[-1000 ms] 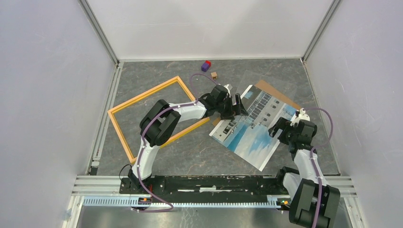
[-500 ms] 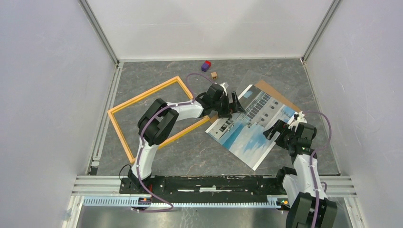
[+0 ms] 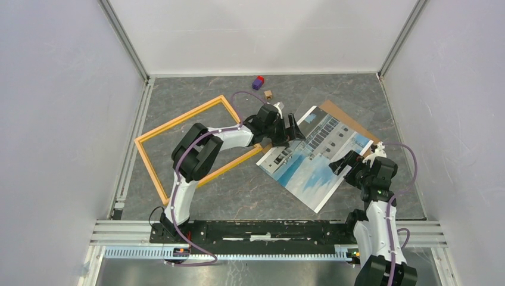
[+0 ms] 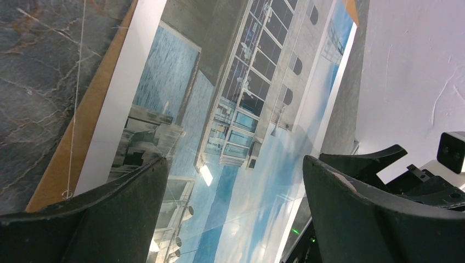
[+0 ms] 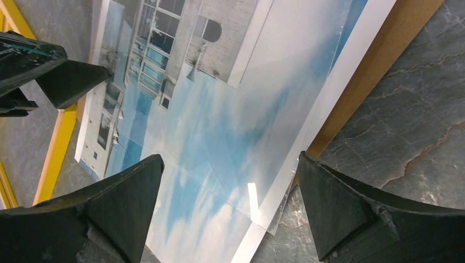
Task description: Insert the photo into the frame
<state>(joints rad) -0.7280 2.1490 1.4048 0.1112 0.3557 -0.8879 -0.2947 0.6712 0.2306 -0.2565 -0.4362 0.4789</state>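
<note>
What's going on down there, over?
Both open: left hand, right hand. Outside the orange-yellow wooden frame: large glossy building photo, lying on brown backing board. Across the frame: left arm.

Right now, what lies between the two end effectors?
The photo fills the stretch between the left end effector and the right end effector. The top view shows this most clearly.

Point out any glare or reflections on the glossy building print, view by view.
Left wrist: the glossy print of white buildings and blue sky carries a small bright glare spot below the windows, plus faint reflected streaks. Right wrist: a short white glare streak sits near its white border. Top external: lighting is even, with no strong glare on it.
</note>
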